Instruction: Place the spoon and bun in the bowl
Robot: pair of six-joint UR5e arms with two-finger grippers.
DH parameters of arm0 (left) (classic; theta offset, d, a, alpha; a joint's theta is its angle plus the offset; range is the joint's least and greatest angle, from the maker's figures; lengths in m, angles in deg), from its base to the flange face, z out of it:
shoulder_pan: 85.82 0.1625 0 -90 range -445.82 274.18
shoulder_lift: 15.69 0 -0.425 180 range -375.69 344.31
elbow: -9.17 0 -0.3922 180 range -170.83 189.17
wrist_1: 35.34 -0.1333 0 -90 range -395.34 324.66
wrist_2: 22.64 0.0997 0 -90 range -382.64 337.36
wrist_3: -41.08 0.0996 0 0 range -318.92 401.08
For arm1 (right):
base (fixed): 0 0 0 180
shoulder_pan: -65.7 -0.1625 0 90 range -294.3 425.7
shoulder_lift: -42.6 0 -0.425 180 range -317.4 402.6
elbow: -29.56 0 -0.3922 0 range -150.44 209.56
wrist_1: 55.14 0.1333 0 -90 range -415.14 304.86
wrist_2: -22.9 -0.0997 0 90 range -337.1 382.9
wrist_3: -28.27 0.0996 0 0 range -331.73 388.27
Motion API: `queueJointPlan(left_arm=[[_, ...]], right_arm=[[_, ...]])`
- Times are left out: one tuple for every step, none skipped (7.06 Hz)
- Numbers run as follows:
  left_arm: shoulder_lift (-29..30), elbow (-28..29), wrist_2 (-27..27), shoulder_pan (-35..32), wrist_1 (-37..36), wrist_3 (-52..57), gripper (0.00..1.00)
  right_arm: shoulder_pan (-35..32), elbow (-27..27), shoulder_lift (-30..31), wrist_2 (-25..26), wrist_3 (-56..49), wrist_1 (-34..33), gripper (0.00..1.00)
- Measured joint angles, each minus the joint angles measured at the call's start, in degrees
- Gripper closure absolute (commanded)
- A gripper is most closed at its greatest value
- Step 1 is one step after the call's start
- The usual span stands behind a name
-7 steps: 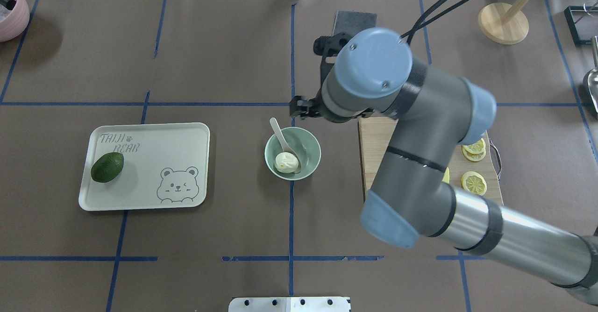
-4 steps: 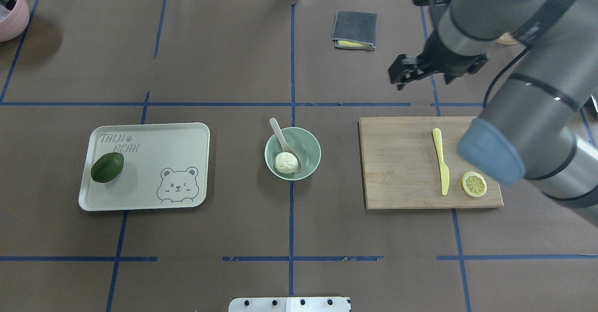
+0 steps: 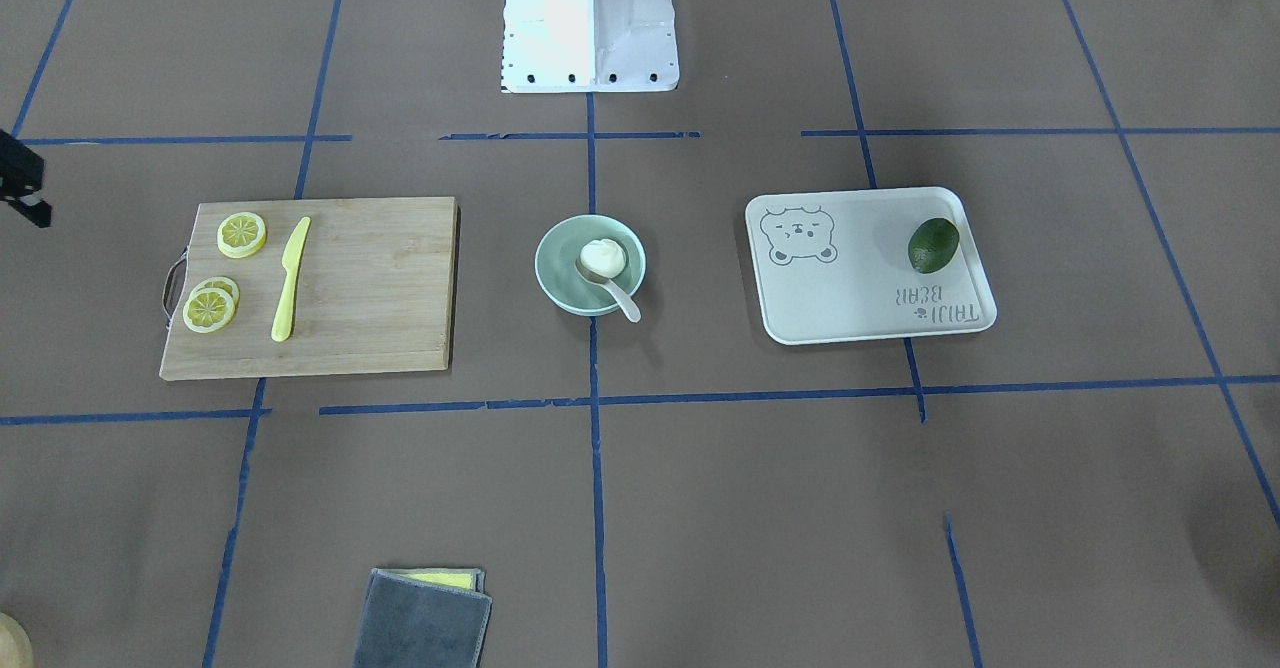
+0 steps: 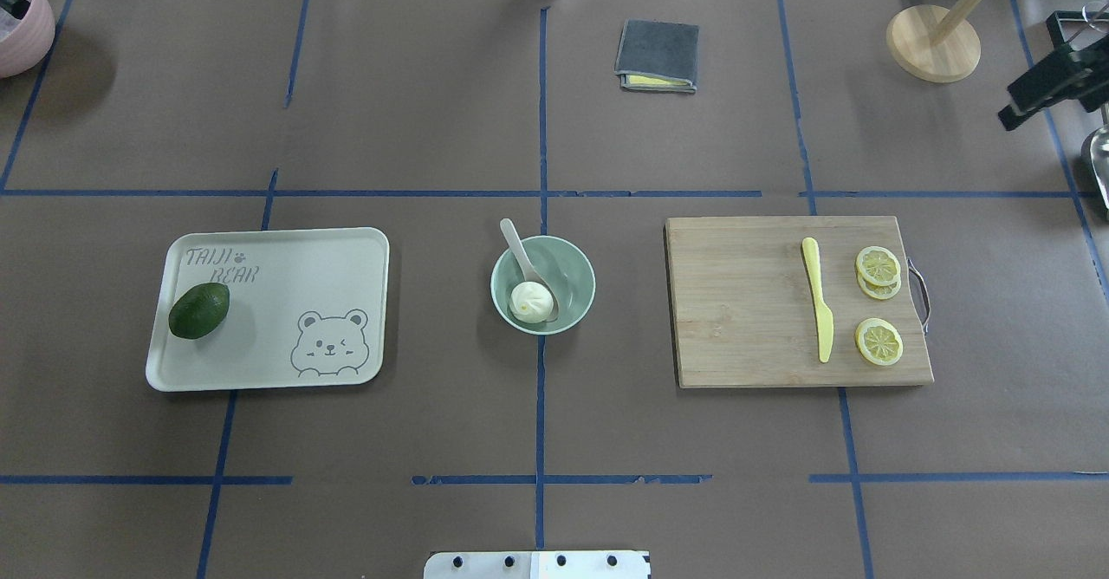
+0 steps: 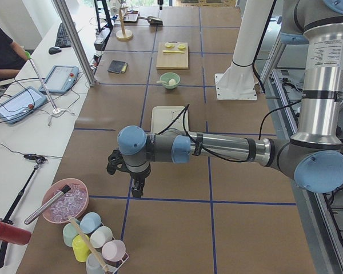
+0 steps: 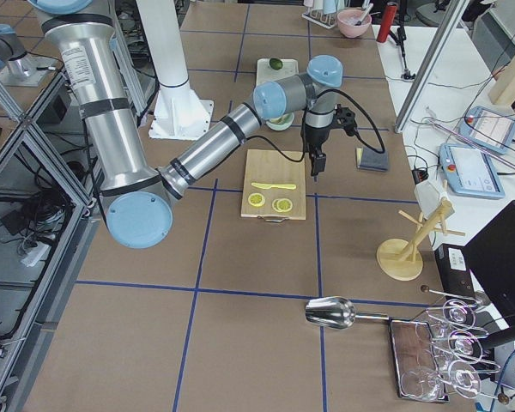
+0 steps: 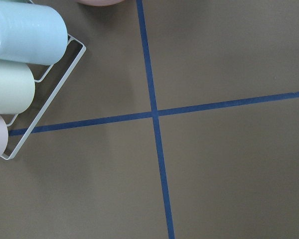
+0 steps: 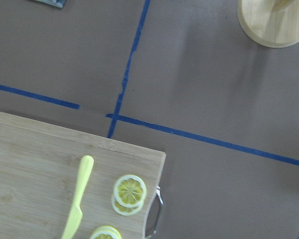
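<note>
Front-facing: bowl (image 3: pixel 548 266) sits mid-table. The bun (image 3: pixel 603 256) is inside it, and the spoon (image 3: pixel 624 300) has its scoop in the bowl against the bun, handle leaning out over the rim toward the operators' edge. The right gripper (image 3: pixel 20 183) is just a black sliver by the table's right end. Overhead: that gripper shows tilted over the right end toward the far edge, fingers cropped, so I cannot tell whether they are spread or pressed together. Exterior left, the only outside view of the left arm: forearm stretched level across the left end, wrist bent down, left gripper (image 5: pixel 135 187) pointing at the tabletop near the cup rack (image 5: pixel 97 242); finger state cannot be told. Exterior right: right arm reaches out high, gripper hanging fingers-down near the cutting board (image 6: pixel 275 172). Left wrist: tape cross (image 7: pixel 154 113), rack corner with cups. Right wrist: board corner, yellow knife (image 8: pixel 79 196), lemon slices (image 8: pixel 129 191), wooden stand base (image 8: pixel 276 22).
</note>
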State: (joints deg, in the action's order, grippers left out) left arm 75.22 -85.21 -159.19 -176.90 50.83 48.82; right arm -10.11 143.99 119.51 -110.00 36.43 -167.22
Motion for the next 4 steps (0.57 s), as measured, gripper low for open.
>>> queueJointPlan(left_arm=[[-0.2, 0.2, 0.0, 0.0, 0.0, 0.2, 0.00], [-0.2, 0.2, 0.0, 0.0, 0.0, 0.2, 0.00], [-0.4, 0.2, 0.0, 0.0, 0.0, 0.3, 0.00], [-0.6, 0.0, 0.0, -0.1, 0.0, 0.3, 0.00]], right_arm=[[-3.7, -0.9, 4.2, -0.7, -2.8, 0.2, 0.00], [-7.3, -2.3, 7.3, -1.1, -3.9, 0.6, 0.00], [-10.6, -5.2, 8.9, -1.4, -4.4, 2.0, 0.00], [-13.4, -9.2, 10.1, -1.6, -5.4, 5.7, 0.00]])
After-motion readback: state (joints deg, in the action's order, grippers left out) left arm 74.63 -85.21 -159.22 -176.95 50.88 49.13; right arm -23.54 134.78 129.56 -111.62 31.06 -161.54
